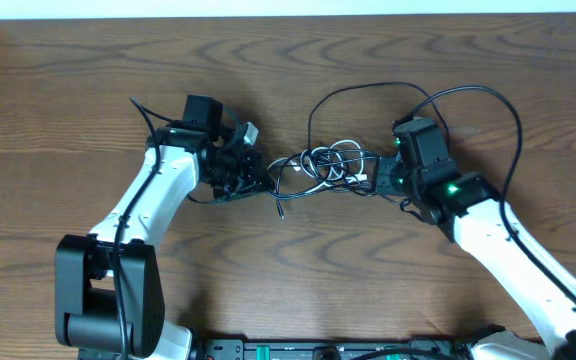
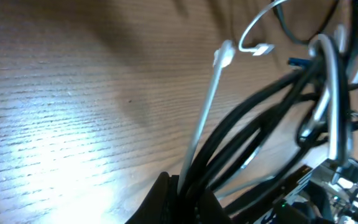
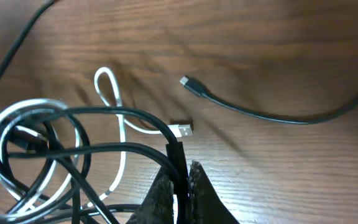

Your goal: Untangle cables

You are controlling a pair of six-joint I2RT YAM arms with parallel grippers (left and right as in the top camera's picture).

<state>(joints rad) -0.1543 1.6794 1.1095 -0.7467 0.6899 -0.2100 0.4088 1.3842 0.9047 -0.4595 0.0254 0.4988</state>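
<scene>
A tangle of thin black cables and one white cable point(image 1: 330, 165) lies mid-table between my two grippers. My left gripper point(image 1: 251, 178) is at the tangle's left end, shut on a bundle of black strands and the white cable point(image 2: 199, 146), which fan out from its jaws point(image 2: 191, 190). My right gripper point(image 1: 380, 176) is at the tangle's right end, shut on black strands point(image 3: 178, 158) between its fingertips point(image 3: 180, 175). In the right wrist view the white cable point(image 3: 120, 134) loops among black coils and its plug point(image 3: 180, 130) lies just ahead of the fingers.
A loose black cable end with a small plug point(image 3: 191, 86) lies on the wood ahead of the right gripper. A black cable arcs behind the tangle point(image 1: 340, 95). The right arm's own thicker black wire point(image 1: 513, 130) loops at the right.
</scene>
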